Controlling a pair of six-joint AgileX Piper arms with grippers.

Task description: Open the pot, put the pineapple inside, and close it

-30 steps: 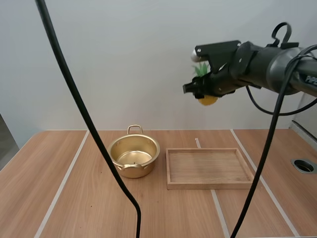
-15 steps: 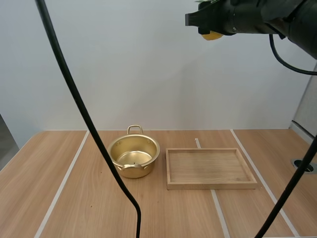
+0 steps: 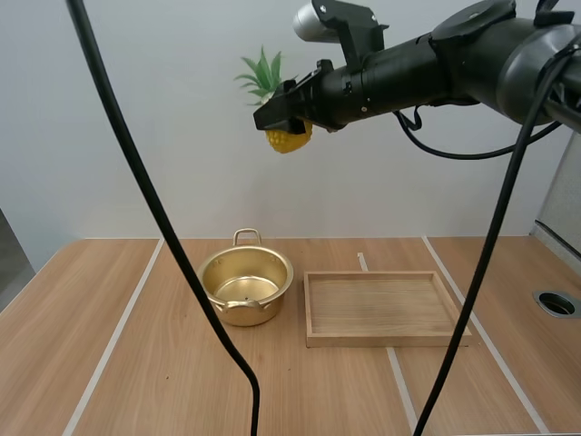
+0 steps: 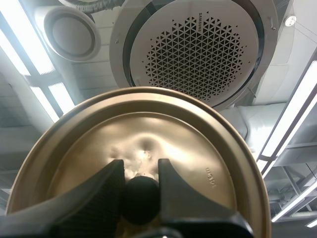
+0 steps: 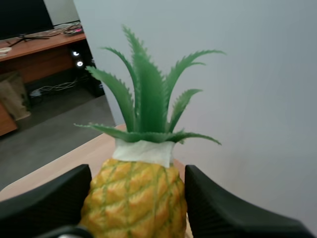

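a: high view?
b: right tool [image 3: 287,120] pinches the pineapple [image 3: 289,140] in the air, well above the open pot [image 3: 251,313] on the worktop [image 3: 136,381] beside the wooden tray [image 3: 386,339].
a: left wrist?
b: left tool [image 4: 140,172] clamps the black knob [image 4: 140,199] of the lid [image 4: 203,148].
a: right wrist?
b: fingers [image 5: 44,203] press the pineapple's sides.

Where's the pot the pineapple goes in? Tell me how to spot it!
Look at the wooden table. Near its middle lies a flat wooden tray, and the pot stands just left of it in the high view. It is the only round, shiny gold thing there, open on top, with little loop handles.
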